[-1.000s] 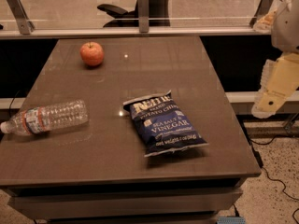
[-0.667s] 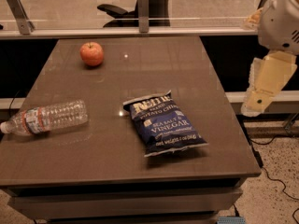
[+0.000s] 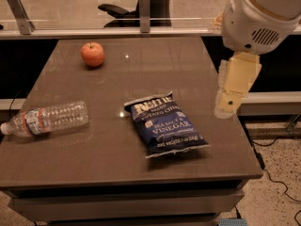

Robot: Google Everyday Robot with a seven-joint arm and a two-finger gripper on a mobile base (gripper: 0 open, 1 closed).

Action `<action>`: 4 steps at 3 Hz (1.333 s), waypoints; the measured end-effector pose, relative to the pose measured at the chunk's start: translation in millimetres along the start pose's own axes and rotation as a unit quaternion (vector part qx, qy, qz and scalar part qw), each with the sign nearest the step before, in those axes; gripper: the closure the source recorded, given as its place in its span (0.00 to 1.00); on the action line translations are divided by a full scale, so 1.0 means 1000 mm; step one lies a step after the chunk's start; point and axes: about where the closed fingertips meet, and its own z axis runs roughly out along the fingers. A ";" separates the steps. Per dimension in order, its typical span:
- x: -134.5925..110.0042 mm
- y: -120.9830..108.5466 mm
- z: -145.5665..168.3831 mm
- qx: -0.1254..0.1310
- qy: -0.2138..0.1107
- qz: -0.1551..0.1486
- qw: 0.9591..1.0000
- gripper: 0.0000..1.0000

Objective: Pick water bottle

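The gripper [image 3: 225, 108] hangs over the right edge of the table [image 3: 141, 69], pointing down and slightly left, its pale beige body seen from one side. From this angle it cannot be told whether it is open or closed. It holds nothing and touches nothing; its tip is above the table's right margin, just right of the chip bag [image 3: 167, 126]. Above it, the arm's round white housing [image 3: 263, 18] with a vent grille fills the upper right corner.

The chip bag, dark blue with white lettering, lies flat near the middle of the brown tabletop, turned at an angle so that its top points to the far left.

The water bottle [image 3: 47, 120] lies on its side at the left edge of the table, well apart from the gripper, with the chip bag between them. Its white cap points left and sticks out slightly past the table edge. The label band sits close to the cap end, and the clear ribbed body extends to the right.

A red apple [image 3: 92, 54] stands on the far left part of the table, apart from the bottle and the bag. Beyond the far edge runs a glass barrier [image 3: 84, 8]. Cables [image 3: 277, 178] lie on the speckled floor at the right.
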 end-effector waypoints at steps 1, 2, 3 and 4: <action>-0.027 0.000 0.011 -0.013 0.000 -0.029 0.999 0.00; -0.057 -0.002 0.024 -0.026 0.000 -0.065 0.998 0.00; -0.085 -0.001 0.037 -0.037 0.000 -0.098 0.994 0.00; -0.116 0.001 0.050 -0.047 -0.003 -0.121 0.991 0.00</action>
